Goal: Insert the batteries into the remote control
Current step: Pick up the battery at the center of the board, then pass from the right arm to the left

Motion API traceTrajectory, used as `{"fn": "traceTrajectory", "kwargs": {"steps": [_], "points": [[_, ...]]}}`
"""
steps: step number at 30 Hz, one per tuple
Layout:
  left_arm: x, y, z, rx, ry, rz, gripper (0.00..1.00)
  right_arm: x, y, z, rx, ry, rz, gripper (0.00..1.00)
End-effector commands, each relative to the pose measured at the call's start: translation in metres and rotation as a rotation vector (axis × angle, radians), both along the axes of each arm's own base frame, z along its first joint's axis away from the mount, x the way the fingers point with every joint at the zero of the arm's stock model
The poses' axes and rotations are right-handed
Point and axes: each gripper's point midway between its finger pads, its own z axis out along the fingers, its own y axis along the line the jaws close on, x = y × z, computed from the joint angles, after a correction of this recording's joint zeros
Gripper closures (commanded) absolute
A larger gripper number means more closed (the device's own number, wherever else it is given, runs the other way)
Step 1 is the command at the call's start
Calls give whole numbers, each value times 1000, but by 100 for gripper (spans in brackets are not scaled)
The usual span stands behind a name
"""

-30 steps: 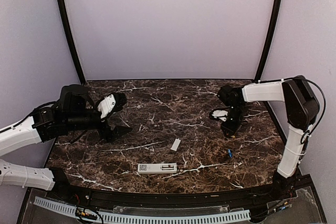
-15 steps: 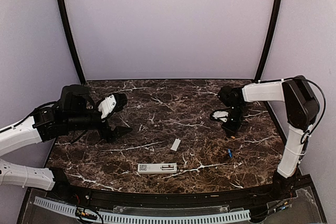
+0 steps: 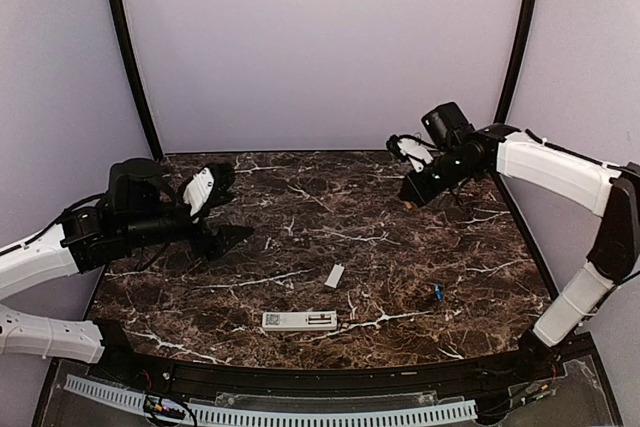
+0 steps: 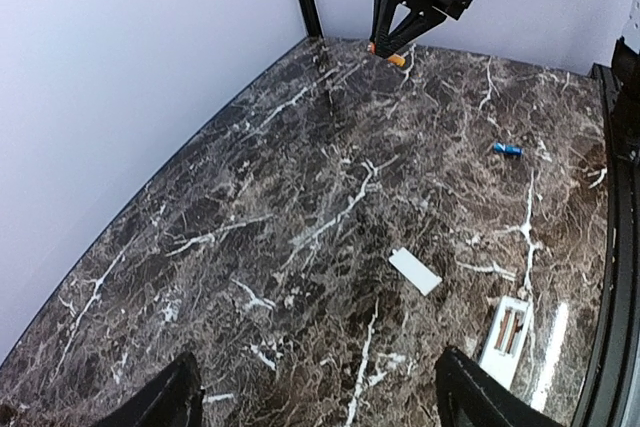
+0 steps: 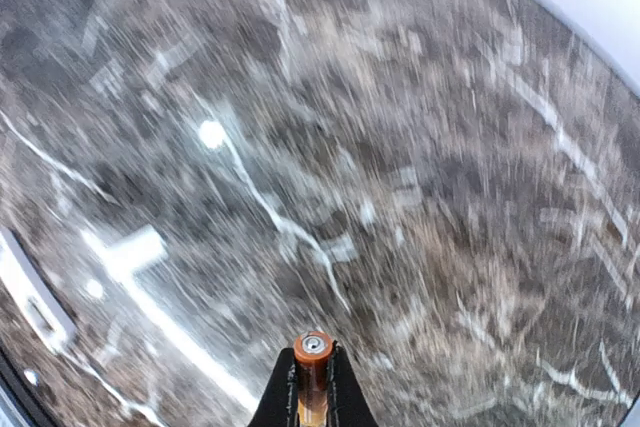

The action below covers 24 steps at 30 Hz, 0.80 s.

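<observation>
The white remote control (image 3: 299, 321) lies back-up near the table's front, its battery bay open; it also shows in the left wrist view (image 4: 508, 337) and, blurred, in the right wrist view (image 5: 30, 297). The blue battery (image 3: 437, 292) lies on the table to its right, also seen from the left wrist (image 4: 507, 149). My right gripper (image 3: 408, 201) is raised over the back right of the table and shut on the orange battery (image 5: 311, 372), which also shows in the left wrist view (image 4: 397, 57). My left gripper (image 3: 228, 217) is open and empty over the left side.
A small flat white cover piece (image 3: 334, 275) lies just behind the remote, also in the left wrist view (image 4: 415, 271). The dark marble table (image 3: 330, 217) is ringed by lilac walls and two black corner posts (image 3: 128, 47).
My right arm has lifted the orange battery off the table and swung up and left toward the back. My left arm has barely shifted.
</observation>
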Motion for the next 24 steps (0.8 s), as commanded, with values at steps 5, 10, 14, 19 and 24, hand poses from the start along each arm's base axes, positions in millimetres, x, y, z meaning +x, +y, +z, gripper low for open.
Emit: {"fn": "traceTrajectory", "kwargs": {"steps": [5,10,14,19,24], "points": [[8,-20,66,-319,-86,0,28,-70,159,248,938,-550,201,100],[0,-38,103,-417,-163,-65,29,-102,193,292,1172,-612,257,100],[-2,-51,120,-459,-196,-88,29,-116,208,297,1235,-648,277,100],[8,-56,143,-519,-236,-46,44,-131,222,293,1248,-651,309,100],[13,-62,151,-539,-254,-49,54,-132,225,282,1231,-635,301,100]]}}
